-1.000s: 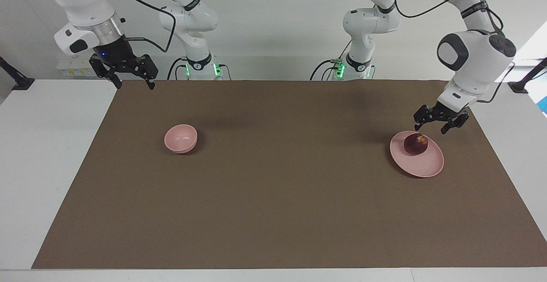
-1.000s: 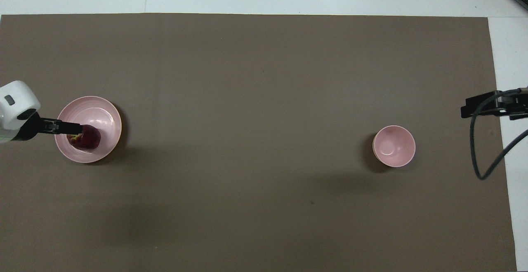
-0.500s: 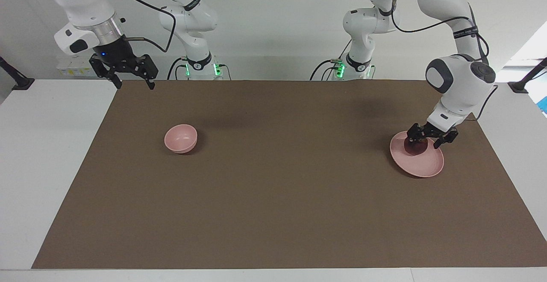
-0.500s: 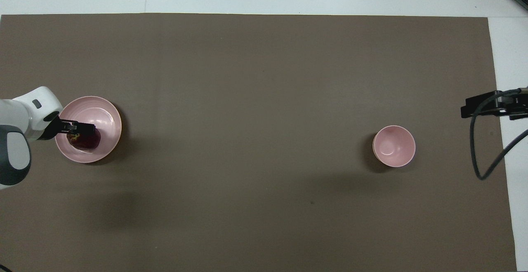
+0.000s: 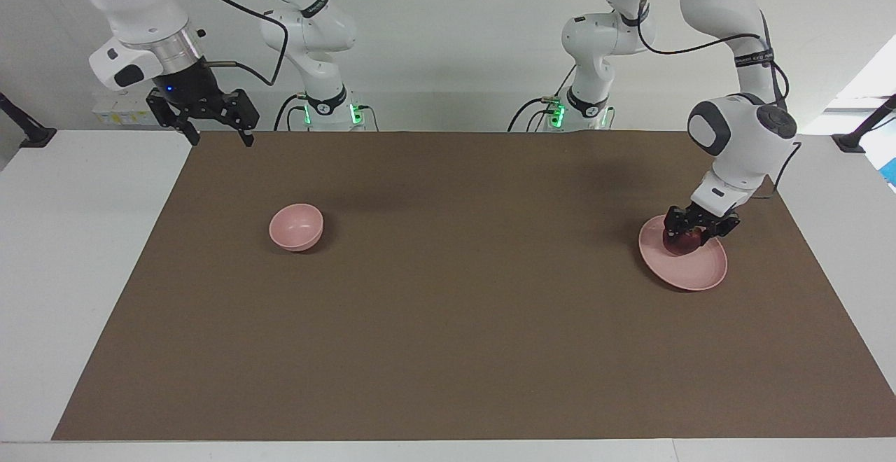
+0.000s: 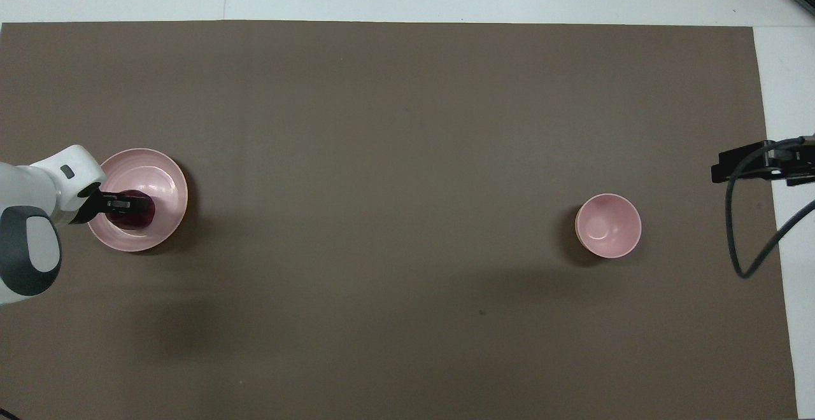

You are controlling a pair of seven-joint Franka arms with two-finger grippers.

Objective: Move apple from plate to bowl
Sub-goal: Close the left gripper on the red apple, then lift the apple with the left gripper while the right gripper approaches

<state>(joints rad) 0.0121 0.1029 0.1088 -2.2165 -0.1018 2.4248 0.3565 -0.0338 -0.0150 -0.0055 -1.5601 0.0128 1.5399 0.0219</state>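
Facing view shows the left gripper [image 5: 689, 233] down on the plate [image 5: 693, 274], its fingers pinching the apple [image 5: 682, 241], which has not yet been lifted. The carry to the bowl [image 5: 297, 227], well apart toward the right arm's end, remains; the right gripper [image 5: 208, 119] waits spread above the table's edge.

white table [image 5: 84, 252] w/ brown mat [image 5: 462, 322] covering most of it. on the mat: pink plate [image 5: 693, 271] toward left arm's end, pink bowl [image 5: 296, 227] toward right arm's end, well apart.
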